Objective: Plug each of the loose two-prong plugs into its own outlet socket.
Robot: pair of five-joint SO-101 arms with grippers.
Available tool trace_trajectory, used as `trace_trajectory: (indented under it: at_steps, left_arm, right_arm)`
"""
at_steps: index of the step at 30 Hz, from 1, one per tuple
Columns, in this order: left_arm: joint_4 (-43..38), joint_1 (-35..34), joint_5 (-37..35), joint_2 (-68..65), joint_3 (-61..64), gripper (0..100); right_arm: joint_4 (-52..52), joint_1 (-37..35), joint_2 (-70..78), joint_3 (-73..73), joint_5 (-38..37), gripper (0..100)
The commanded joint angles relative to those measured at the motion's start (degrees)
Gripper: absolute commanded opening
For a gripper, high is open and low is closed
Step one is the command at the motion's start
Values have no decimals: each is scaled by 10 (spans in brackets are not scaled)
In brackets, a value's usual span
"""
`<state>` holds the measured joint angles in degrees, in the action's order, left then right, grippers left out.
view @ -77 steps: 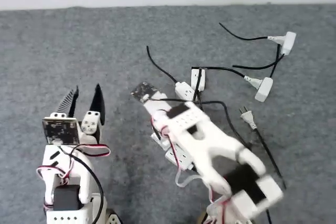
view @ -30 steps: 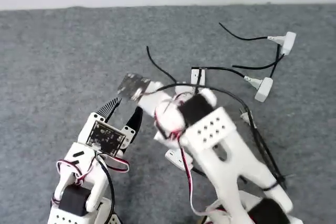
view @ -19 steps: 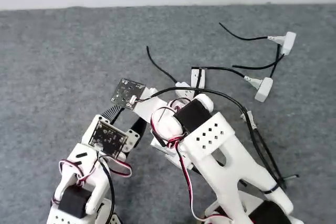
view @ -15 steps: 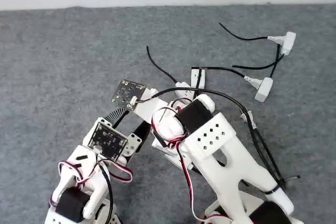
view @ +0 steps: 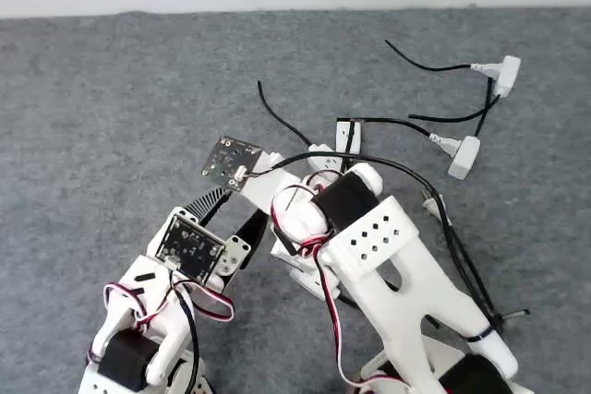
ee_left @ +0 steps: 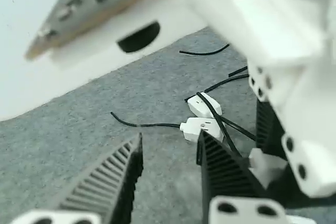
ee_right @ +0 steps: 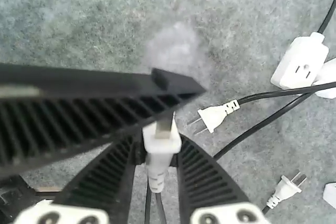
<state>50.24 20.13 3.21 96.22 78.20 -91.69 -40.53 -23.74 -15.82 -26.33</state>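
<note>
My right gripper [ee_right: 159,148] is shut on a white two-prong plug [ee_right: 160,139], prongs pointing away from the wrist, held above the grey mat. A black finger [ee_right: 79,114] of my left gripper lies across just beside that plug. My left gripper [ee_left: 169,145] stands open with nothing between its fingers; in the high view the left gripper [view: 246,203] sits close against the right arm [view: 369,237], which hides the held plug. Two loose plugs [ee_right: 212,116] [ee_right: 286,186] lie on the mat. White outlet sockets [view: 348,138] [view: 464,156] [view: 505,72] lie farther back.
Black cords [view: 462,260] trail across the mat's right half and under the right arm. Another outlet [ee_left: 202,127] lies just beyond the left fingertips. A loose plug [view: 430,202] rests right of the right arm. The mat's left side [view: 102,117] is bare.
The left arm has swung right and forward until its open gripper is beside the right arm. The right arm has risen and turned; in the last half second both barely shifted.
</note>
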Motion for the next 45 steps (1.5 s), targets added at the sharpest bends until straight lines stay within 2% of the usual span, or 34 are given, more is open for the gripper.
trace_trajectory:
  at_steps: [1,8,12,21,33,45]
  left_arm:
    - [-6,5,-18,-2,-21,169]
    - [6,11,-16,-2,-25,169]
    - [19,57,3,-2,-26,169]
    - [18,57,29,-2,-20,169]
    - [-18,57,33,-2,17,169]
    - [-21,64,33,-3,30,169]
  right_arm:
    - [-1,7,-18,34,-9,9]
    - [0,24,-21,36,-10,9]
    - [2,30,-21,36,-21,9]
    - [-21,30,-21,35,-22,9]
    - [-64,43,-21,55,-42,9]
    - [-85,40,-21,96,-46,9]
